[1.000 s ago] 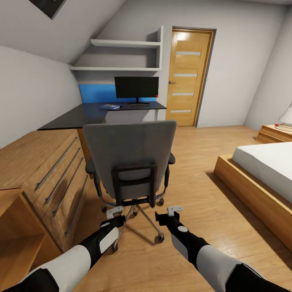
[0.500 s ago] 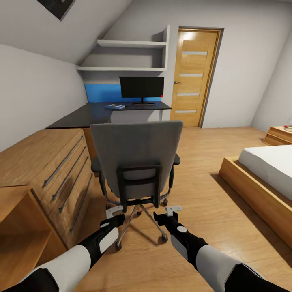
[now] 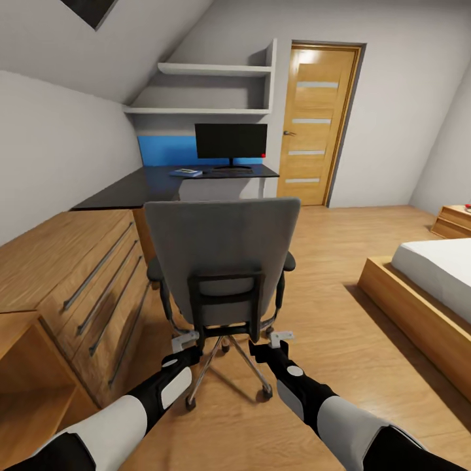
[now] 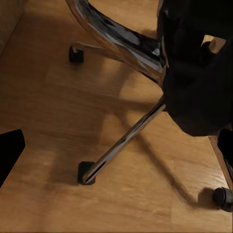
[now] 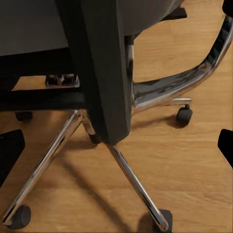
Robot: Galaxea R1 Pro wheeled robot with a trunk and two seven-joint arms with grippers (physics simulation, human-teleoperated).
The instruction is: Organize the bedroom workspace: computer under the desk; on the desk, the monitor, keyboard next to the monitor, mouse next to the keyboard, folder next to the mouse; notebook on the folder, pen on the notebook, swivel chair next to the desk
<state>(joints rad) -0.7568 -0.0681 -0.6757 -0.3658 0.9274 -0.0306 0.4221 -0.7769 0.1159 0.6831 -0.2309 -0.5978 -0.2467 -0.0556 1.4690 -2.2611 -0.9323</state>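
We face the back of the swivel chair (image 3: 219,261), which stands on the wood floor (image 3: 327,275) just ahead of us, its grey backrest turned our way and its chrome star base on casters beneath it. Our left gripper (image 3: 185,338) and right gripper (image 3: 282,338) hover low behind the chair, just behind the black frame at the bottom of its backrest; from the head view we cannot tell whether either touches it. In each wrist view we see dark fingertips at opposite edges with a wide gap between them, so both sets of fingers stand spread apart and hold nothing. Beyond the chair, the desk (image 3: 140,186) with its glossy black top runs along the left wall into the far corner. The monitor (image 3: 230,142) stands upright on the far end of the desk, and a small blue object (image 3: 186,173), too small to identify, lies on the desk to its left. A light wood cabinet (image 3: 72,275) with long bar handles sits at our left, a bed (image 3: 432,281) at our right, and a wooden door (image 3: 317,124) in the far wall
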